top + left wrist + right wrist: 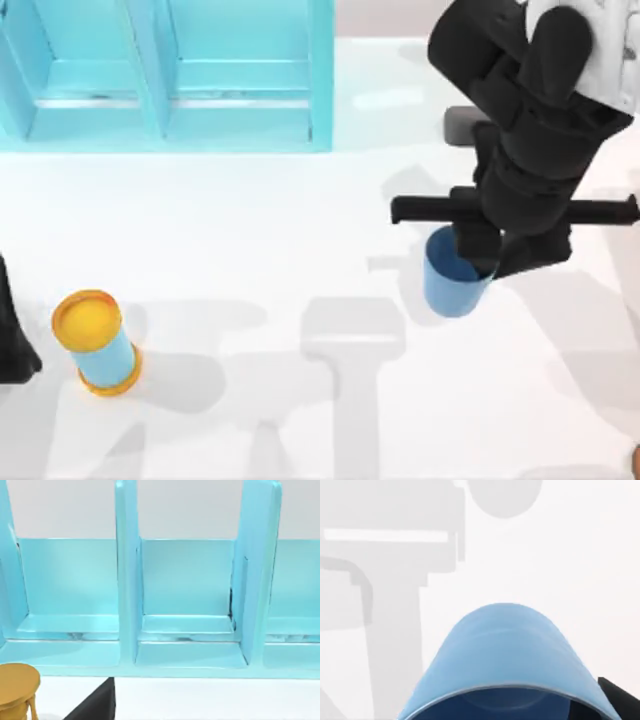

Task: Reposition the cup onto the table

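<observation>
The right gripper (487,262) hangs over the right half of the plain white bench (300,230), its black fingers closed on the rim of the small mid-blue tapered cup (452,278), which sits beneath the wrist with its hollow blue inside partly showing. In the right wrist view the cup (505,655) looms close, its pale outer wall curving away above the white surface, with a black finger (615,692) at its rim; whether its base touches the bench cannot be told. The turquoise blue shelf unit (170,75) stands along the far left edge, its open compartments (187,585) facing the left wrist camera. A light-blue cylinder with yellow-orange top (95,342) stands near the left edge, beside the parked left arm (12,340), whose fingers cannot be judged.
</observation>
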